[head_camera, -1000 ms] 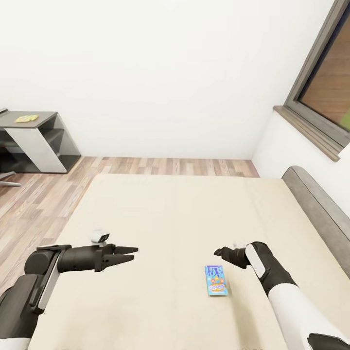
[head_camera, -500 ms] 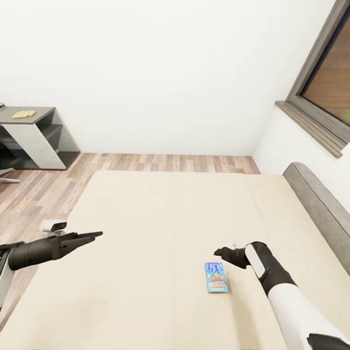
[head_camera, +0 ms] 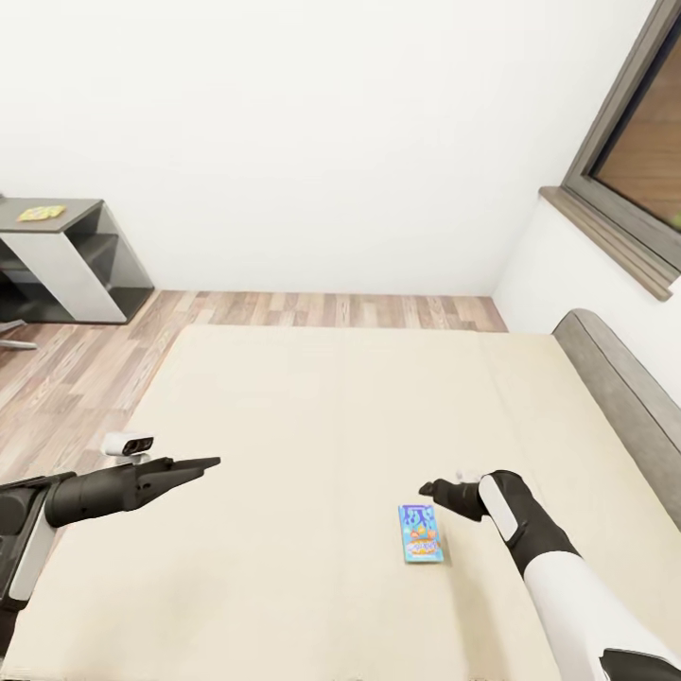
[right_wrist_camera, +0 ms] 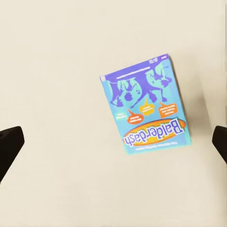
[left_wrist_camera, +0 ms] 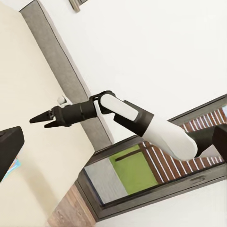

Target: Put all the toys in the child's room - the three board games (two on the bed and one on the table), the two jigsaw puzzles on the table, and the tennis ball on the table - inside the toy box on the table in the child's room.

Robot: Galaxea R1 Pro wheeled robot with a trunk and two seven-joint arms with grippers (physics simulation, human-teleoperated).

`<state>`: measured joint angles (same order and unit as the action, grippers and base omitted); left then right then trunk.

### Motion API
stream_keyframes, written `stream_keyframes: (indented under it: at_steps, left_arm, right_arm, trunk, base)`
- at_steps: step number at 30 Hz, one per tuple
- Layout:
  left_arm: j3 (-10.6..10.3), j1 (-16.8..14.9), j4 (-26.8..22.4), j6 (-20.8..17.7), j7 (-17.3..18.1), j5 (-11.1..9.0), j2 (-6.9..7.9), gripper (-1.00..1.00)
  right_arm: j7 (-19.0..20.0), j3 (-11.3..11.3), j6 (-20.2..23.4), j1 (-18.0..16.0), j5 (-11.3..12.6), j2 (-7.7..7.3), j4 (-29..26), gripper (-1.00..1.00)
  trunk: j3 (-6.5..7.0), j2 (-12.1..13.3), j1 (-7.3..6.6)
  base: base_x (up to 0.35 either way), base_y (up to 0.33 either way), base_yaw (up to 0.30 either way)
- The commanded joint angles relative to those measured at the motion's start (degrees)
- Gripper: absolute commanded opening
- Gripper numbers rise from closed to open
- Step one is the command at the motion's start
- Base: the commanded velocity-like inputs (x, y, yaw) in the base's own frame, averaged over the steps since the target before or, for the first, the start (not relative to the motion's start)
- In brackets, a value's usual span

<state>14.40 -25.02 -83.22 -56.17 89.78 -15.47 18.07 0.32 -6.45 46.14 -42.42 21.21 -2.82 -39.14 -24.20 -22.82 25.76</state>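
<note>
The table point(head_camera: 66, 213) is cut off at the frame edge; the yellow-green item point(head_camera: 41, 213) on it is too small to be identified.

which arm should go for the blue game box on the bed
Right. Its tool hovers open just beside the blue game box, which the right wrist view shows between its fingers. The left tool is far across the bed.

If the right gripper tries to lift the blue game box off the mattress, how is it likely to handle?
The blue game box looks like a thin, rigid carton, so probably light and stiff. It lies flat on the mattress, so its edges may be hard to pinch. It won't roll.
</note>
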Motion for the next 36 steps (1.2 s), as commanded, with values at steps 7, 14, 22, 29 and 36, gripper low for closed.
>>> stream_keyframes:
  at_steps: [7, 14, 22, 29, 36]
  left_arm:
    - [-0.06, -0.04, -0.01, -0.58, 0.22, 0.08, -0.04, 1.00]
    - [-0.07, -0.03, 0.18, -0.50, 0.22, 0.16, -0.05, 1.00]
    - [-0.01, 0.21, 0.33, -0.09, 0.22, 0.34, 0.02, 1.00]
    - [0.37, 0.31, 0.34, -0.14, 0.22, 0.09, 0.31, 1.00]
    - [0.08, 0.32, 0.34, -0.08, 0.22, 0.22, -0.04, 1.00]
  right_arm:
    - [0.03, -0.01, -3.69, -0.03, -0.02, 0.14, 0.14, 1.00]
    - [0.07, 0.12, -6.34, -0.03, -0.03, 0.32, 0.20, 1.00]
    - [0.00, 1.30, -6.58, -0.01, -1.12, 0.92, 0.12, 1.00]
    - [-0.02, 3.02, -6.62, -0.03, -1.35, 0.97, -0.12, 1.00]
    - [0.26, 2.80, -6.64, 0.08, -1.09, 0.75, -0.14, 1.00]
  trunk:
    - [-0.75, -0.10, 0.03]
    - [-1.41, -0.10, 0.03]
    - [-2.17, -0.10, 0.03]
    - [-2.83, -0.10, 0.03]
    - [-3.49, -0.10, 0.03]
  base:
    - [0.000, 0.000, 0.000]
    - [0.000, 0.000, 0.000]
    - [0.000, 0.000, 0.000]
    - [0.000, 0.000, 0.000]
    - [0.000, 0.000, 0.000]
